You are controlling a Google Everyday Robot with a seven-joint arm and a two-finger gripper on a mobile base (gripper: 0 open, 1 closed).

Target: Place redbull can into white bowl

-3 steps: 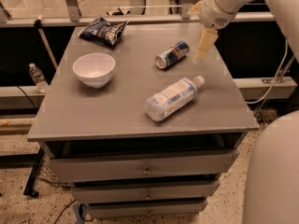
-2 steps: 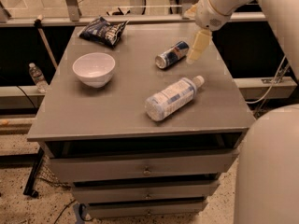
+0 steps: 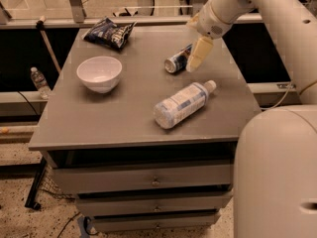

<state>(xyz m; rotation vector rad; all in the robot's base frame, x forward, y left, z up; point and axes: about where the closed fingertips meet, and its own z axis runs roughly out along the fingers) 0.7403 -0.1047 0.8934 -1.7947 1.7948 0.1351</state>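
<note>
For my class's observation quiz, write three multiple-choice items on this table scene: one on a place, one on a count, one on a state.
1. Where is the robot's gripper? A on the floor; B beside the slim blue-and-silver redbull can; C against the ceiling.
2. How many drink containers lie on the grey table? A one; B two; C four.
3. The round white bowl is: A upright and empty; B overturned; C holding the can.
Key: 1 B, the gripper hangs at the can's right end; 2 B, the can and a clear plastic bottle; 3 A, its opening faces up with nothing inside.
</note>
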